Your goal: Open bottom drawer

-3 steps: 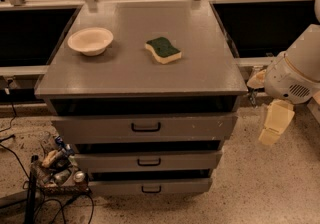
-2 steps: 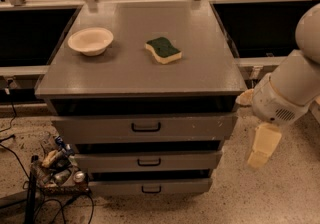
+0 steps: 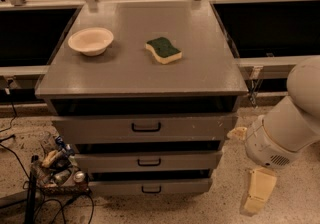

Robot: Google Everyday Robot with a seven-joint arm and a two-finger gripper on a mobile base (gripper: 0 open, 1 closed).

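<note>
End effector (image 3: 257, 194) hangs low, open. Bottom drawer (image 3: 175, 186) just left of it, not yet out. Approach small black handle (image 3: 151, 189) further left at same height, hook it, pull straight outward.

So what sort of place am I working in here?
Probably a lab or office test area: a grey metal three-drawer cabinet with a bowl and a sponge on top, clutter heaped on the speckled floor. The gripper hangs low at the view's right, level with the bottom drawer, not touching it.
</note>
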